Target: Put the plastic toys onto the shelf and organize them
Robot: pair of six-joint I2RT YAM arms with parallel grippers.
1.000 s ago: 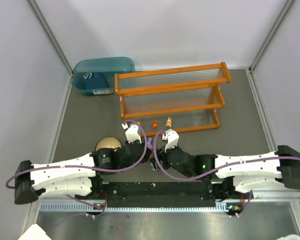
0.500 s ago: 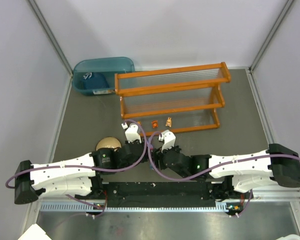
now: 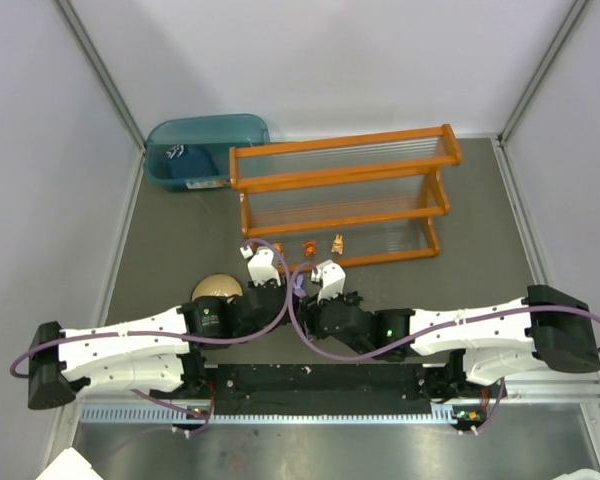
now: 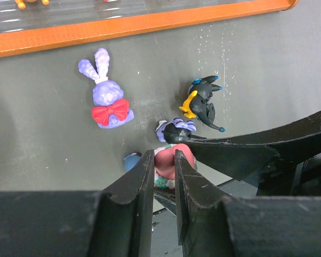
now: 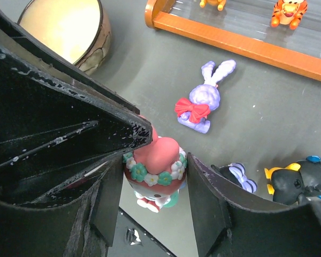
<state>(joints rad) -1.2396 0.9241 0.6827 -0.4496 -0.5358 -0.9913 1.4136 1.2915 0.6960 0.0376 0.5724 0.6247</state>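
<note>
My left gripper is shut on the pink-red toy and holds it above the table. My right gripper is open. Its jaws stand on either side of the same toy, with narrow gaps. In the top view the two grippers meet in front of the shelf. The purple bunny, the black toy and the small dark-blue toy lie on the table. Three orange toys stand on the shelf's lower tier.
A tan round bowl sits just left of the left gripper. A teal bin stands at the back left, against the shelf's left end. The shelf's orange front rail runs close behind the loose toys.
My right arm has moved left and brought its open jaws around the pink-red toy held in my left gripper. The left arm has barely moved.
</note>
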